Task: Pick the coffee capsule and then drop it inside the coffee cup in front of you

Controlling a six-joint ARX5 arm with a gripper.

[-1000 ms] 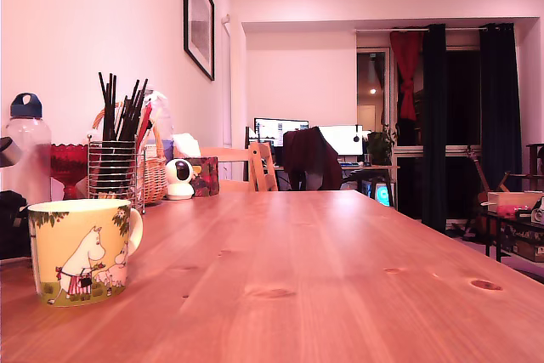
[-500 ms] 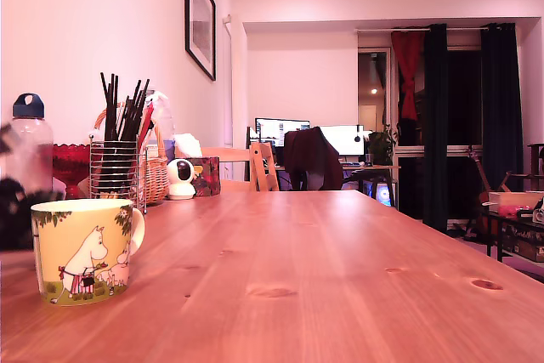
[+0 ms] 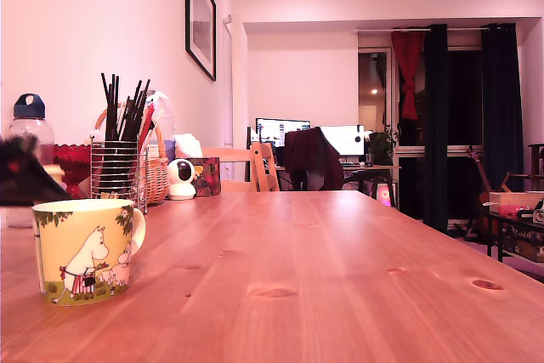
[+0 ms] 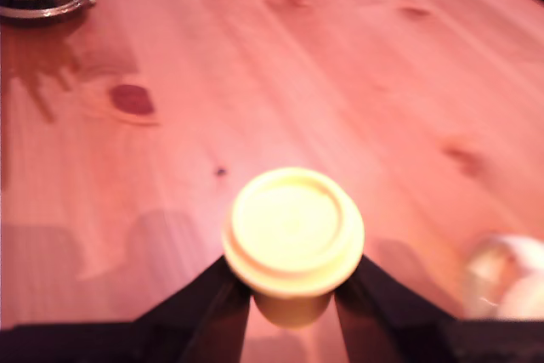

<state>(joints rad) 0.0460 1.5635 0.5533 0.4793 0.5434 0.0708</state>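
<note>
Your tool [image 4: 293, 295] is clamped on the coffee capsule [image 4: 293, 231], the two dark fingers [image 4: 212, 295] pressing its body just under the wide pale-yellow rim, so the capsule is off the surface [image 4: 357, 65] and riding with the arm. The coffee cup [image 3: 83, 251] stands upright near the surface's front corner on the exterior view's left, handle toward the middle of the surface; in the wrist view only a blurred sliver of its rim [image 4: 510, 278] shows at the frame edge, so you're not over the opening yet. A dark blurred shape, likely your arm [image 3: 24, 178], sits just behind the cup in the exterior view. Risks, as I judge them: release too early and the capsule lands on the wood and rolls off. Come in low and you clip the rim or handle and shove or tip the cup. The grip is below the flange only, so a jerk could let it slip. The wire holder [image 3: 116, 172] of black sticks stands close behind; watch it.
</note>
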